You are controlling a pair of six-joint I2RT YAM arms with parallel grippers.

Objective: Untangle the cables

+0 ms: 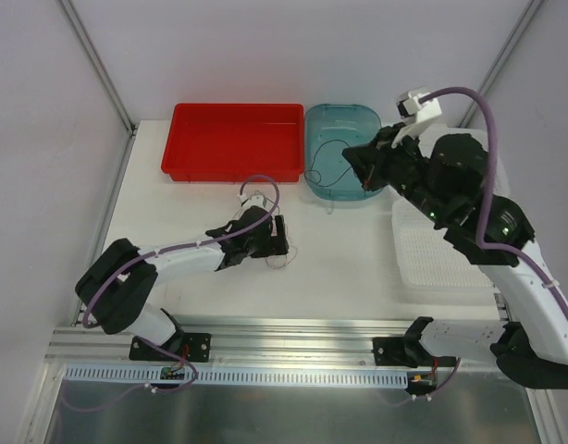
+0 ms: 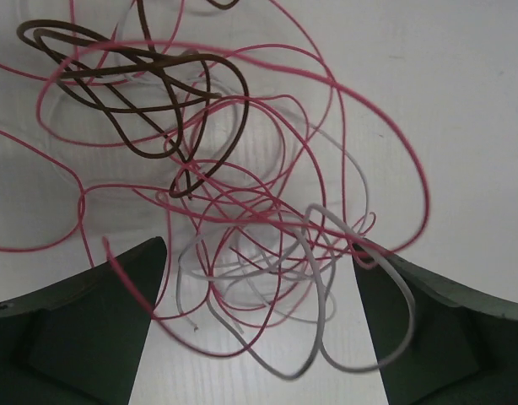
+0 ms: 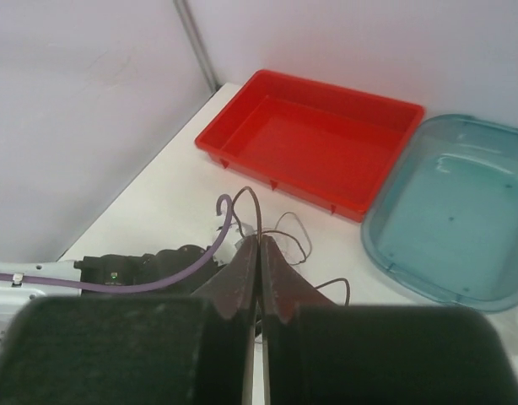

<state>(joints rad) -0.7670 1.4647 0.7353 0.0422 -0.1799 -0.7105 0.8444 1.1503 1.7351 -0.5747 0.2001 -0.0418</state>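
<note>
Your left gripper (image 2: 257, 253) has its jaws spread wide, one on each side of the cables (image 2: 242, 219). Your right gripper (image 3: 257, 243) has its jaws pressed together, and it looks like they're pinching one dark strand (image 3: 249, 196) that hangs over the teal tub (image 1: 339, 120). I'd call this barely started. Maybe one strand is out, while pink, white and brown loops sit knotted on the tabletop (image 1: 339, 268) near the red tray (image 1: 233, 139). Strand ends run out of frame, and from overhead the pile is too small to read.
</note>
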